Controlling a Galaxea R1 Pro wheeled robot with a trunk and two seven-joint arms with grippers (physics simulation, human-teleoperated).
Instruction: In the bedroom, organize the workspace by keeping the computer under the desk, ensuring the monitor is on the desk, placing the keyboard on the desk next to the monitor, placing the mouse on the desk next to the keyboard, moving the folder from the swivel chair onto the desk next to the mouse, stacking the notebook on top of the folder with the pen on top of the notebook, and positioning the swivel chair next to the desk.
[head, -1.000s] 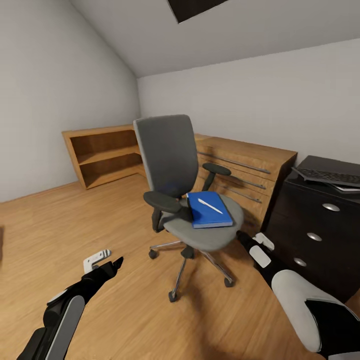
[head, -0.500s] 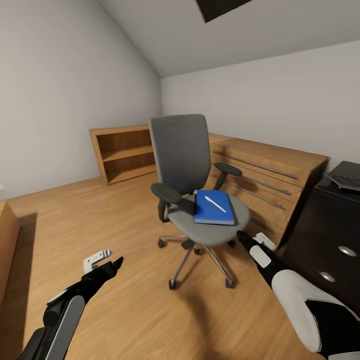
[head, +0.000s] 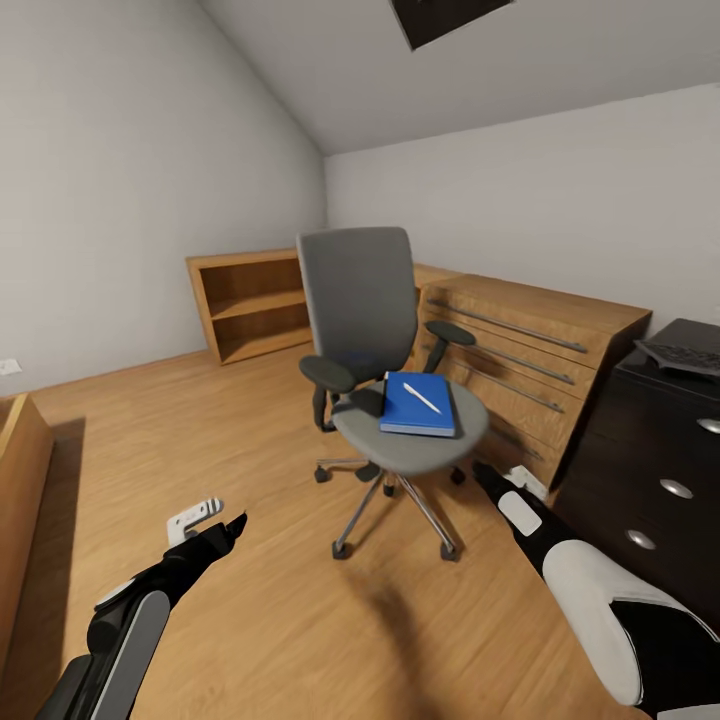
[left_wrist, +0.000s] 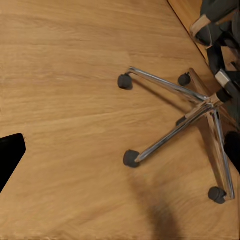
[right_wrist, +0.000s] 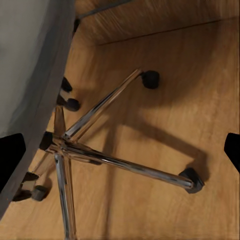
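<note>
The grey swivel chair (head: 372, 300) stands mid-room on the wooden floor, its chrome base (left_wrist: 200, 107) (right_wrist: 90, 150) in both wrist views. On its seat lies the blue folder (head: 410, 412) with the white pen (head: 424, 398) on top. At the right edge is the black desk (head: 660, 470), carrying the keyboard (head: 688, 357). The notebook, monitor, mouse and computer are out of view. My left gripper (head: 215, 522) hangs open, low and left of the chair. Just right of the chair's base, my right gripper (head: 492, 480) is open too. Both are empty.
A light wooden chest with bar handles (head: 530, 345) stands behind the chair, against the far wall. An open wooden bookshelf (head: 250, 300) sits in the far corner. Another wooden furniture edge (head: 20, 500) shows at the left.
The whole view has swung left: the desk slid toward the right edge and wooden furniture came in at the left. Both arms hold the same pose.
</note>
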